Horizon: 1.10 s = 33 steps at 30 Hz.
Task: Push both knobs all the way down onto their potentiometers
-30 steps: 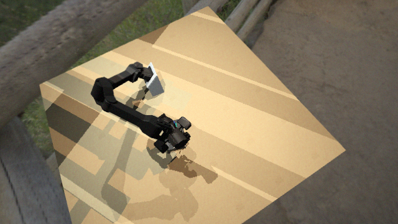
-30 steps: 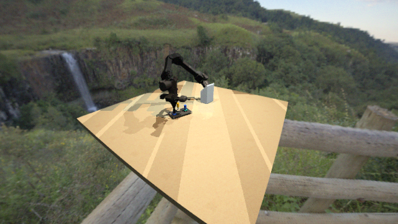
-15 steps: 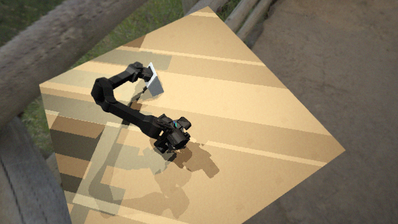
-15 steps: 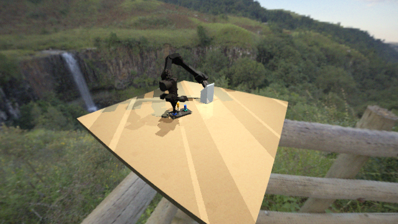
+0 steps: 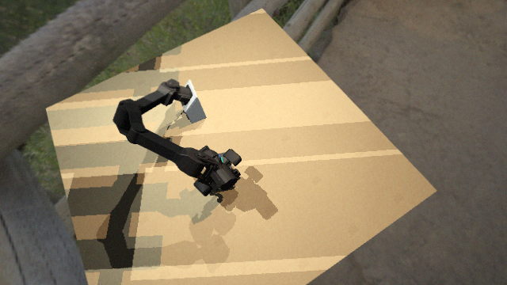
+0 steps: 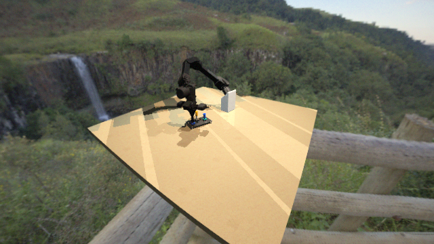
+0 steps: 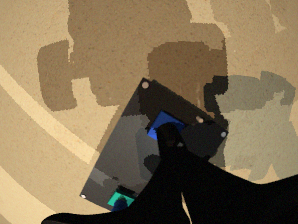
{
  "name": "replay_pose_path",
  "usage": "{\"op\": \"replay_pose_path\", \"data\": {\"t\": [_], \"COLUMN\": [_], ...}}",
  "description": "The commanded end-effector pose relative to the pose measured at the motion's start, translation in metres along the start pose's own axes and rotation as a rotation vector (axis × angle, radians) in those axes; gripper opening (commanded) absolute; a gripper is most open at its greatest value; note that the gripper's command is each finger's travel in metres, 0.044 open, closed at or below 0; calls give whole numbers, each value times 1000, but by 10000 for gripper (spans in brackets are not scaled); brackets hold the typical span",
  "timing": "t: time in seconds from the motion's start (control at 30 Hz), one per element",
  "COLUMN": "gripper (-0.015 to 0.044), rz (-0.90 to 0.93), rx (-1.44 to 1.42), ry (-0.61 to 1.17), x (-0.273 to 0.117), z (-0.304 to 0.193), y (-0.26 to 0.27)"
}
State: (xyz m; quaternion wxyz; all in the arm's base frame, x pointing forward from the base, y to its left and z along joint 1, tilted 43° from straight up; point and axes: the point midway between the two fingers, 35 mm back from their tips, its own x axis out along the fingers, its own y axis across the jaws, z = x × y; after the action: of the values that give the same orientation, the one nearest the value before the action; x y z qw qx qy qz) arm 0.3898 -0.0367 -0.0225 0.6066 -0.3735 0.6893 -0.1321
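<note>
The dark circuit board (image 6: 201, 123) (image 7: 117, 152) stands on the table; the arm largely hides it in the top view. My gripper (image 6: 192, 120) (image 7: 173, 153) is shut, pointing down, its tips over the blue potentiometer (image 6: 193, 123) (image 7: 166, 120) at one end. Any knob there is hidden by the fingers, and I cannot tell whether the tips touch. Toward the other end, a green potentiometer (image 6: 204, 119) (image 7: 116, 198) carries a blue knob (image 6: 204, 114) (image 7: 120, 205) that stands upright. How far down it sits is too small to tell.
An orange upright part (image 6: 196, 114) stands on the board behind the fingers in the exterior view. A grey-white block (image 5: 196, 111) (image 6: 228, 102) stands at the arm's base. Shadows of the arm and stripes of light cross the table (image 5: 317, 178) (image 6: 190, 163).
</note>
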Motion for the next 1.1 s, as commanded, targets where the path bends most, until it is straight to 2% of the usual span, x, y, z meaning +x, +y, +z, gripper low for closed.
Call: {"op": "replay_pose_path", "data": {"t": [0.0, 0.67, 0.97, 1.07], "gripper": [0, 0, 236, 315], "rz": [4, 5, 4, 9], "rx": [27, 27, 18, 20], "ry": [17, 17, 26, 22], "x": [7, -21, -15, -25], "z": [1, 1, -2, -23], "y": [-3, -2, -1, 13]}}
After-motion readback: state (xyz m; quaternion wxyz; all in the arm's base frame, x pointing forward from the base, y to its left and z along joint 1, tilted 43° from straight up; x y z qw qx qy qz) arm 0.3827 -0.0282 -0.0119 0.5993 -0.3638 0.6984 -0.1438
